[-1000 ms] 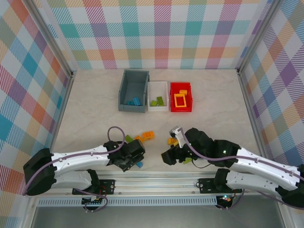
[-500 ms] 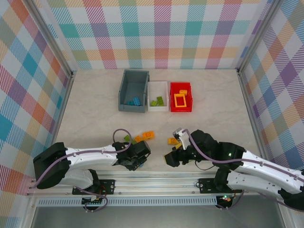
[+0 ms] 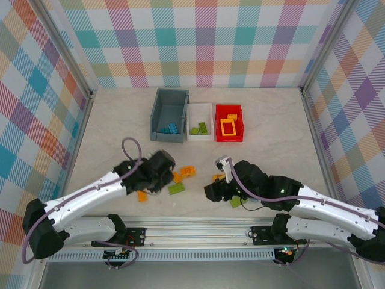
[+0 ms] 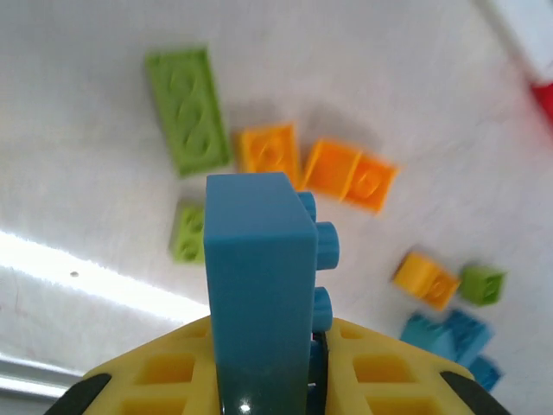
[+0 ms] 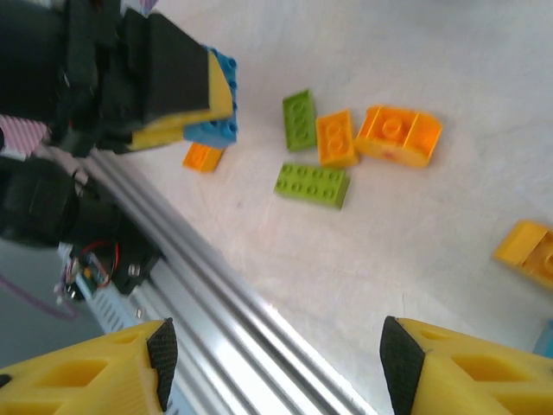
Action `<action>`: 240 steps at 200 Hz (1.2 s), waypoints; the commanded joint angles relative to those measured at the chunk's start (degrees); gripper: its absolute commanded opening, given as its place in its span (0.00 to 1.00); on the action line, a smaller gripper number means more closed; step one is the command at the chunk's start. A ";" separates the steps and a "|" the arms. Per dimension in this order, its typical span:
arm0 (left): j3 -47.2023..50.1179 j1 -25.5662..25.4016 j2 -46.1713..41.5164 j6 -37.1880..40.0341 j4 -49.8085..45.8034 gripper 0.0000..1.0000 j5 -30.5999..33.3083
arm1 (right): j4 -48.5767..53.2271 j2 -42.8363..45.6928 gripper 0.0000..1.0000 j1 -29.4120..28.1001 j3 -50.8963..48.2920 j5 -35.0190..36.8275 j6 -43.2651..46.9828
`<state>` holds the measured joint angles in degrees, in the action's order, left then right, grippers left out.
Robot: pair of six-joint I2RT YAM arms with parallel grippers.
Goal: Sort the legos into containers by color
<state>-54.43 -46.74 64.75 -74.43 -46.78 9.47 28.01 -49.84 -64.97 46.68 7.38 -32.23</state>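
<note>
Right now the right gripper [image 5: 278, 354] hangs high nr the front rail [image 5: 259, 320], jaws spread wide, nothing in them. Beside it the left gripper [image 4: 259, 380] is clamped on a blue brick [image 4: 259, 268], pinched only at its lower end w/ most of it sticking out. On the table beneath lie a lime plate [image 4: 188, 111] and orange bricks [image 4: 270, 154]. At the far end stands the grey-blue bin [image 3: 169, 114], w/ the white bin [image 3: 200, 122] just beside it. Risks, imo: the brick pivots or slips on the carry, a sloppy release drops it in white, or the arms clash over the pile.
</note>
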 commanded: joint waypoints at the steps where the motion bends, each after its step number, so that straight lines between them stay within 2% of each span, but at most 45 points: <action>1: -9.48 8.54 6.89 18.99 -5.65 0.16 -4.53 | -5.68 -2.17 0.66 -0.25 4.26 8.54 -1.85; 20: -21.48 13.27 17.12 29.43 -7.91 0.16 -4.42 | -10.03 -4.98 0.68 0.16 6.56 12.28 -1.25; 36: -30.43 15.79 26.10 35.58 -8.87 0.16 -3.82 | -16.30 -7.49 0.69 1.33 7.44 12.48 0.11; 70: -44.86 20.57 42.04 42.27 -11.05 0.16 -0.30 | -26.51 -12.73 0.70 4.71 8.53 8.94 0.12; 91: -51.15 21.89 48.70 44.76 -12.19 0.17 4.00 | -27.18 -14.11 0.70 5.48 9.56 8.30 0.24; 110: -53.87 23.27 53.69 45.90 -11.31 0.17 4.38 | -26.82 -14.10 0.70 5.83 8.83 7.87 -0.01; 136: -57.01 24.81 58.28 47.18 -9.93 0.17 3.85 | -26.19 -12.94 0.70 6.32 6.61 7.23 -1.38; 158: -60.99 25.29 61.70 48.18 -10.71 0.21 4.03 | -26.14 -12.21 0.70 6.43 4.65 7.26 -2.60; 171: -62.86 25.49 62.79 48.31 -11.41 0.26 3.63 | -25.83 -12.18 0.70 6.54 3.90 7.02 -3.21; 202: -64.62 25.56 62.44 47.97 -13.17 0.49 3.31 | -23.57 -12.98 0.71 6.57 3.25 6.45 -4.31; 240: -61.58 25.47 56.56 46.72 -13.24 0.54 2.80 | -15.74 -15.50 0.72 7.08 5.44 6.80 -0.83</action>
<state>-117.16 -21.71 127.50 -27.20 -57.36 12.27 6.26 -63.29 -58.50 50.35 14.33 -35.31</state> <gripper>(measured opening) 0.533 0.724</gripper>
